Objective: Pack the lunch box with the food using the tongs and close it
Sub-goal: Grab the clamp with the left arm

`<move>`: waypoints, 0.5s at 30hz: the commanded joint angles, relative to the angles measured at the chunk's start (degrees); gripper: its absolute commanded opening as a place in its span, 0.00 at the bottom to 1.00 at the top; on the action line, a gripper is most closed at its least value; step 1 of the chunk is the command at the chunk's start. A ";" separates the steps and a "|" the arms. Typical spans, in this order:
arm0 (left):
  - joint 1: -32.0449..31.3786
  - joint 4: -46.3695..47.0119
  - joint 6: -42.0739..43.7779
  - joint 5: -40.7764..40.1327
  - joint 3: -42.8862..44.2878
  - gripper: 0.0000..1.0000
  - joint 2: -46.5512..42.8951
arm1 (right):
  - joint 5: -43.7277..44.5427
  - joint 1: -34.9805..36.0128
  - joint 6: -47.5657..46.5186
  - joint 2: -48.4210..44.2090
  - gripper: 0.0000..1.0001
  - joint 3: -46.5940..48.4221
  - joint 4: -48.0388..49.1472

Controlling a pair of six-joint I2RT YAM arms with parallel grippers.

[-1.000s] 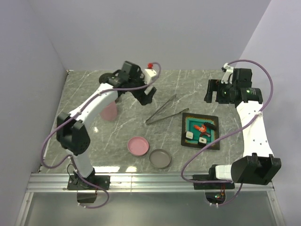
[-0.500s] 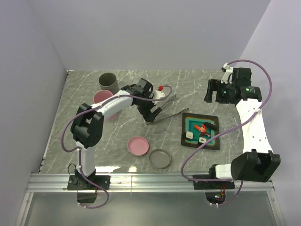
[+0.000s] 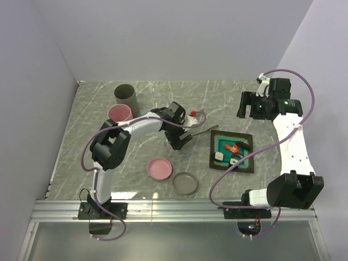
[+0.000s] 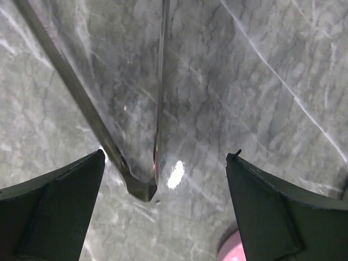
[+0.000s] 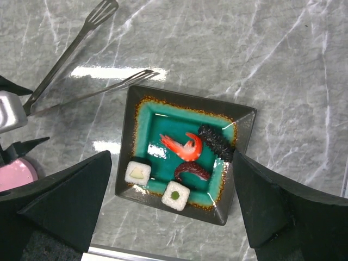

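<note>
The tongs [image 3: 205, 130] lie on the marble left of the plate, their joined end [image 4: 142, 187] pointing towards me. My left gripper [image 3: 182, 141] is low over that end and open, so the joint lies between the fingers [image 4: 54, 209], nearer the left one, with neither touching it. The food sits on a teal plate [image 3: 213, 153]: an orange-red shrimp [image 5: 185, 145] and two white rolls [image 5: 138, 172] [image 5: 175, 195]. My right gripper [image 3: 248, 106] hangs open high over the plate, empty. The lunch box's grey tub [image 3: 125, 95] and pink tub [image 3: 118, 113] stand open at the back left.
A pink lid [image 3: 160, 168] and a grey lid [image 3: 185, 183] lie near the front, between the arms. A dark spiky piece [image 5: 216, 142] and a dark red tentacle [image 5: 191, 171] share the plate. Walls close in the back and sides.
My left arm swung from the back left down to the tongs' joined end, uncovering the two tubs. The gripper stayed open. The right arm has not moved.
</note>
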 commanded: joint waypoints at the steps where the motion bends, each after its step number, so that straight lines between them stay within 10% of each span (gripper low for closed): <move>1: -0.09 3.48 -0.17 -1.24 0.42 0.99 0.99 | -0.22 -0.88 -0.66 -0.28 0.99 1.63 1.38; 15: -1.15 6.73 -2.01 -0.01 8.15 0.99 7.76 | -1.71 -2.55 -1.28 -0.72 0.99 1.19 1.56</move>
